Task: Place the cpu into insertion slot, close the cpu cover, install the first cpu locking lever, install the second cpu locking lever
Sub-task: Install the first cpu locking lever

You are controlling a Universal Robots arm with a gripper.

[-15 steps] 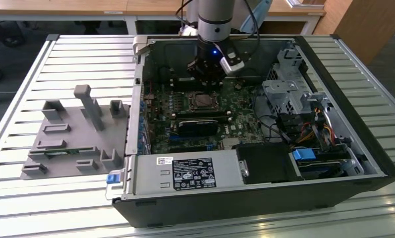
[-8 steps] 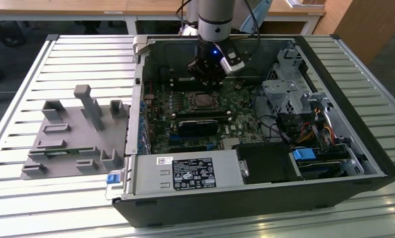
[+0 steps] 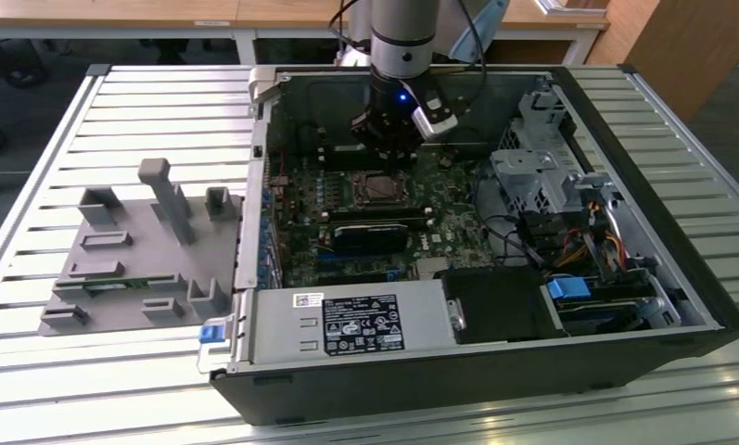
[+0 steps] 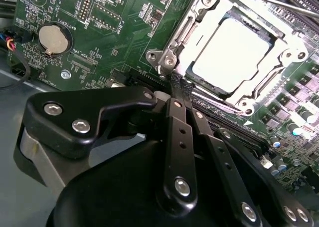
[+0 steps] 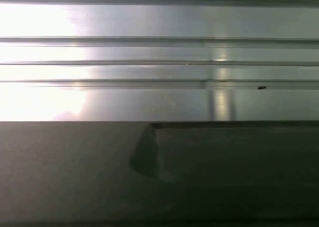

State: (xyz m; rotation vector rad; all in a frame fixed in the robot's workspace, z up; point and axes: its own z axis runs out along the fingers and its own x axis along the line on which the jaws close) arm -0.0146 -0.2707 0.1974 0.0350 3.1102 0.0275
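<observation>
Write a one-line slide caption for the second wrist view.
Shut gripper at the corner of the cpu cover, closed over the cpu on the green motherboard.

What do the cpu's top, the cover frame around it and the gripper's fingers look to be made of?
The cpu top looks like matte metal, bright white with strong glare. The cpu cover seems to be thin stamped steel, judging by its bright, shiny edges. The gripper fingers look like black-coated metal or hard plastic, smooth with silver screw heads; which one cannot be told.

The exterior view is looking down from high over the open case; the second wrist view is peering closely at the same board, while the first wrist view is facing the slatted table.
</observation>
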